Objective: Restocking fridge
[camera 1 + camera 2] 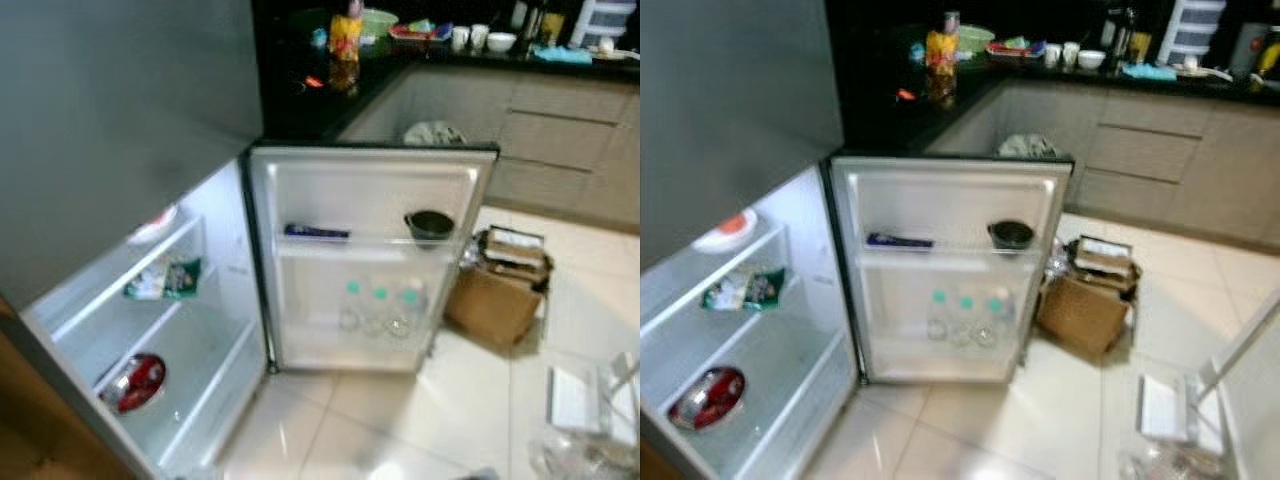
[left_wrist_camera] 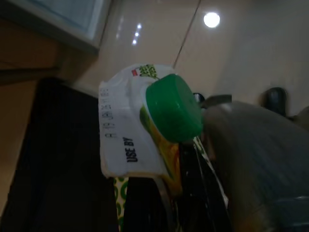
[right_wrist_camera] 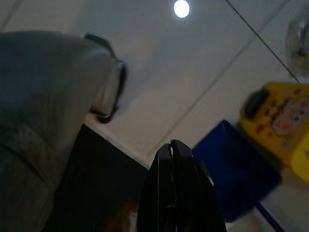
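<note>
Fridge [image 1: 215, 330] stands open ahead and to the robot's left, so the left claw [image 2: 193, 164], clenched on a green-capped carton [image 2: 145, 130] held low, is nearer its shelves; right claw [image 3: 176, 159] hangs pinched, empty.

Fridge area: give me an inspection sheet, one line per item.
Surface: pale tiled floor; dark counter behind.
Job's things: fridge open; red pack low, green packet on a shelf, three bottles and a dark bowl in the door.
Clutter: cardboard box on the floor; dishes on the counter.
Grippers: left gripper shut on a green-capped carton; right gripper shut, holding nothing.
Cables: nothing seen.
Surroundings: grey cabinets.
</note>
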Robot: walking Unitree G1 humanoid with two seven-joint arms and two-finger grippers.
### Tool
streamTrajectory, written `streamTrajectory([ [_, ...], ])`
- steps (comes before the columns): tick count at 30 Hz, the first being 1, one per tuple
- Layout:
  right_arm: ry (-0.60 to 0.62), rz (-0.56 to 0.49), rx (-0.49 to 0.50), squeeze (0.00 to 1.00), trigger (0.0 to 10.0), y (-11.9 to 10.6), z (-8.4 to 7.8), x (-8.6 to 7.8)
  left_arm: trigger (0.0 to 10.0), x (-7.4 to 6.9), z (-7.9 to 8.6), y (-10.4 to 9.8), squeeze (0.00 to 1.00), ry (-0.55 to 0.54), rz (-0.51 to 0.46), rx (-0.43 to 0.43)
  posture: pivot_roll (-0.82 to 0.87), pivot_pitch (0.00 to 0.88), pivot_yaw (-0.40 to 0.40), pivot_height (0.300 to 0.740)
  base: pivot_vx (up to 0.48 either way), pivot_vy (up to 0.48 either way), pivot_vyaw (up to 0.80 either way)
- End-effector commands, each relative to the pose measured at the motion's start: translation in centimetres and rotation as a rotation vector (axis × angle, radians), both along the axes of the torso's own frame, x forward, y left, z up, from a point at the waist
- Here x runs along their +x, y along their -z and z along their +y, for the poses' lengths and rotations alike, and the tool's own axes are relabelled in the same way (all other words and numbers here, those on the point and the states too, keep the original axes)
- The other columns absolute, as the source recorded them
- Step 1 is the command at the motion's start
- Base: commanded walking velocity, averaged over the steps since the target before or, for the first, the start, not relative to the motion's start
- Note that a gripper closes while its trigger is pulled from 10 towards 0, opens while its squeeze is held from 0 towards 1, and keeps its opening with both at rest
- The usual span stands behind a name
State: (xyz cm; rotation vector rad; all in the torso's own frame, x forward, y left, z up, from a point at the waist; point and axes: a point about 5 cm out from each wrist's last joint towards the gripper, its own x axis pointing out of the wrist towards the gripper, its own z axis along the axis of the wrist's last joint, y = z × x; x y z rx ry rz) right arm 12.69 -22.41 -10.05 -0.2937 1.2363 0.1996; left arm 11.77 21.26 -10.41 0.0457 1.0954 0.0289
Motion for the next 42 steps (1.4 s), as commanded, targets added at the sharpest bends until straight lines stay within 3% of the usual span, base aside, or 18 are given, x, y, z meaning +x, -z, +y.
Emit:
streamTrajectory([
  [1,-0.001,-0.006,-0.002,0.0,10.0,-0.1,-0.14,0.21,10.0,0.01,-0.13,0.03,0.0,0.008,0.004,0.0,-0.08,0.0,0.016,0.74,0.0,-0.42,0.0],
  [8,-0.014,-0.007,-0.007,0.0,10.0,-0.13,-0.29,0.16,10.0,-0.08,-0.19,0.07,0.0,0.005,0.006,0.0,-0.09,0.0,0.01,0.74,0.0,-0.381,0.0],
  [22,-0.062,-0.05,0.006,0.0,10.0,-0.46,-0.11,1.08,10.0,-0.17,0.17,0.01,0.0,-0.049,-0.008,-0.007,-0.09,0.0,0.011,0.74,0.0,0.0,0.0],
  [42,-0.083,-0.041,0.01,0.0,10.0,-0.37,0.06,0.91,10.0,-0.05,0.13,-0.02,0.0,-0.018,-0.007,-0.008,-0.08,0.0,0.01,0.74,0.0,0.0,0.0],
])
